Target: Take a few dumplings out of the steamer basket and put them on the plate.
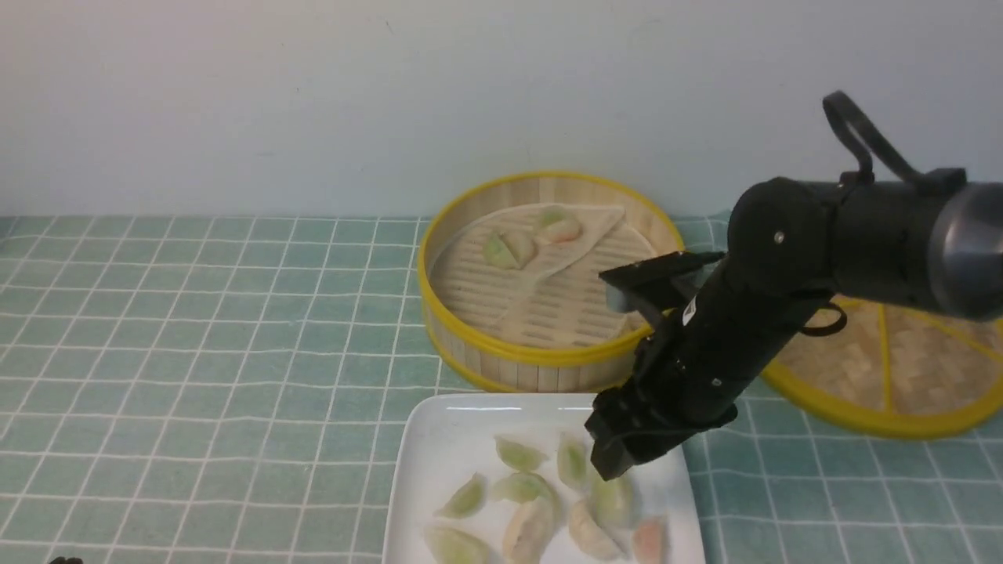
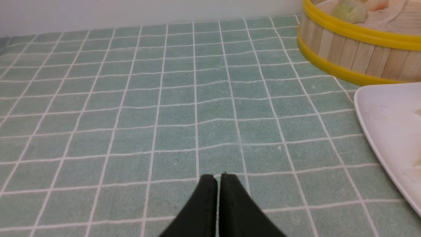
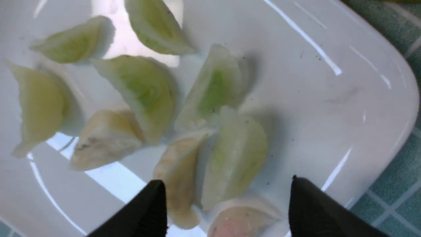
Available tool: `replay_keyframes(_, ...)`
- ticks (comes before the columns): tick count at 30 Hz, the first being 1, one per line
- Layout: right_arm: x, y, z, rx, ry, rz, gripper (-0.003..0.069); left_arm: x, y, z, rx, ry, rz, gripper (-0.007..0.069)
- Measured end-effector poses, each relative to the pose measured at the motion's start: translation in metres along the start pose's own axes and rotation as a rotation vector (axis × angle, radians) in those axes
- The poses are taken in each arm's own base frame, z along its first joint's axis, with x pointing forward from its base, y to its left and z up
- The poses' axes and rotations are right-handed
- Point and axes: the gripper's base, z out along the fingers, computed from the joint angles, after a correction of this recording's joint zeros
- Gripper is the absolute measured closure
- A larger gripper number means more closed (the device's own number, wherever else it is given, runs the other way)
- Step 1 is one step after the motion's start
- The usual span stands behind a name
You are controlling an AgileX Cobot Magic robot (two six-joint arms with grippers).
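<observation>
While the left jaws [image 2: 218,179] look shut at the far left of the plate [image 1: 548,415], dumplings [image 1: 521,454] sit on it. Behind the plate is the steamer basket [image 1: 548,354], with more dumplings inside. The right jaws [image 3: 227,194] are wide apart over the plate. Right and behind it is the woven lid [image 1: 885,423].

Front: set back from right claw [image 1: 607,364], facing forward. Right wrist: close above plate [image 3: 315,98], shared with front.

Glossy white plate [image 1: 423,470], slatted wooden steamer [image 1: 548,356]
</observation>
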Motion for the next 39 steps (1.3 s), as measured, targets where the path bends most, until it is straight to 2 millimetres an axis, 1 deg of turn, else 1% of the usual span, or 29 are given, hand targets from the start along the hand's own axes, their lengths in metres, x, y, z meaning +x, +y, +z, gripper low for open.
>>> replay_keyframes(1, 0.001, 0.003, -0.013, 0.006, -0.032, -0.003, 0.0219, 0.000, 0.000, 0.000, 0.000, 0.000, 0.000, 0.0631)
replay_keyframes(2, 0.001, 0.004, -0.016, 0.008, -0.038, -0.004, 0.0223, 0.000, 0.000, 0.000, 0.000, 0.000, 0.000, 0.0631)
replay_keyframes(3, 0.004, 0.009, -0.042, 0.027, -0.102, -0.017, 0.0285, 0.000, 0.000, 0.000, 0.000, 0.000, 0.000, 0.0631)
replay_keyframes(4, 0.006, 0.011, -0.056, 0.038, -0.134, -0.023, 0.0322, 0.000, 0.000, 0.000, 0.000, 0.000, 0.000, 0.0631)
replay_keyframes(5, 0.007, 0.012, -0.060, 0.041, -0.143, -0.025, 0.0333, 0.000, 0.000, 0.000, 0.000, 0.000, 0.000, 0.0631)
replay_keyframes(7, 0.023, 0.022, -0.114, 0.083, -0.283, -0.034, 0.0478, 0.000, 0.000, 0.000, 0.000, 0.000, 0.000, 0.0631)
replay_keyframes(8, 0.024, 0.023, -0.118, 0.090, -0.294, -0.037, 0.0501, 0.000, 0.000, 0.000, 0.000, 0.000, 0.000, 0.0631)
replay_keyframes(9, 0.030, 0.026, -0.135, 0.099, -0.343, -0.039, 0.0536, 0.000, 0.000, 0.000, 0.000, 0.000, 0.000, 0.0631)
replay_keyframes(10, 0.048, 0.032, -0.170, 0.130, -0.467, -0.051, 0.0623, 0.000, 0.000, 0.000, 0.000, 0.000, 0.000, 0.0631)
replay_keyframes(11, 0.061, 0.035, -0.188, 0.144, -0.546, -0.061, 0.0644, 0.000, 0.000, 0.000, 0.000, 0.000, 0.000, 0.0631)
replay_keyframes(12, 0.075, 0.037, -0.205, 0.159, -0.627, -0.073, 0.0657, 0.000, 0.000, 0.000, 0.000, 0.000, 0.000, 0.0631)
replay_keyframes(13, 0.087, 0.039, -0.216, 0.170, -0.692, -0.083, 0.0663, 0.000, 0.000, 0.000, 0.000, 0.000, 0.000, 0.0631)
replay_keyframes(15, 0.121, 0.041, -0.235, 0.193, -0.847, -0.105, 0.0670, 0.000, 0.000, 0.000, 0.000, 0.000, 0.000, 0.0631)
replay_keyframes(16, 0.124, 0.041, -0.237, 0.192, -0.862, -0.102, 0.0671, 0.000, 0.000, 0.000, 0.000, 0.000, 0.000, 0.0631)
replay_keyframes(17, 0.144, 0.040, -0.242, 0.198, -0.948, -0.104, 0.0671, 0.000, 0.000, 0.000, 0.000, 0.000, 0.000, 0.0631)
replay_keyframes(18, 0.171, 0.040, -0.246, 0.195, -1.062, -0.104, 0.0673, 0.000, 0.000, 0.000, 0.000, 0.000, 0.000, 0.0631)
replay_keyframes(19, 0.184, 0.038, -0.242, 0.195, -1.111, -0.102, 0.0673, 0.000, 0.000, 0.000, 0.000, 0.000, 0.000, 0.0631)
replay_keyframes(20, 0.187, 0.038, -0.245, 0.194, -1.126, -0.104, 0.0673, 0.000, 0.000, 0.000, 0.000, 0.000, 0.000, 0.0631)
replay_keyframes(21, 0.210, 0.034, -0.235, 0.201, -1.201, -0.115, 0.0673, 0.000, 0.000, 0.000, 0.000, 0.000, 0.000, 0.0631)
replay_keyframes(22, 0.216, 0.034, -0.236, 0.199, -1.222, -0.117, 0.0673, 0.000, 0.000, 0.000, 0.000, 0.000, 0.000, 0.0631)
replay_keyframes(23, 0.237, 0.030, -0.222, 0.199, -1.260, -0.119, 0.0673, 0.000, 0.000, 0.000, 0.000, 0.000, 0.000, 0.0631)
replay_keyframes(24, 0.249, 0.028, -0.215, 0.193, -1.280, -0.113, 0.0673, 0.000, 0.000, 0.000, 0.000, 0.000, 0.000, 0.0631)
replay_keyframes(27, 0.275, 0.022, -0.195, 0.155, -1.325, -0.071, 0.0673, 0.000, 0.000, 0.000, 0.000, 0.000, 0.000, 0.0631)
replay_keyframes(29, 0.287, 0.018, -0.182, 0.128, -1.351, -0.040, 0.0673, 0.000, 0.000, 0.000, 0.000, 0.000, 0.000, 0.0631)
replay_keyframes(32, 0.297, 0.014, -0.169, 0.109, -1.374, -0.022, 0.0673, 0.000, 0.000, 0.000, 0.000, 0.000, 0.000, 0.0631)
replay_keyframes(35, 0.299, 0.012, -0.161, 0.102, -1.367, -0.013, 0.0673, 0.000, 0.000, 0.000, 0.000, 0.000, 0.000, 0.0631)
replay_keyframes(39, 0.298, 0.011, -0.157, 0.100, -1.353, -0.009, 0.0673, 0.000, 0.000, 0.000, 0.000, 0.000, 0.000, 0.0631)
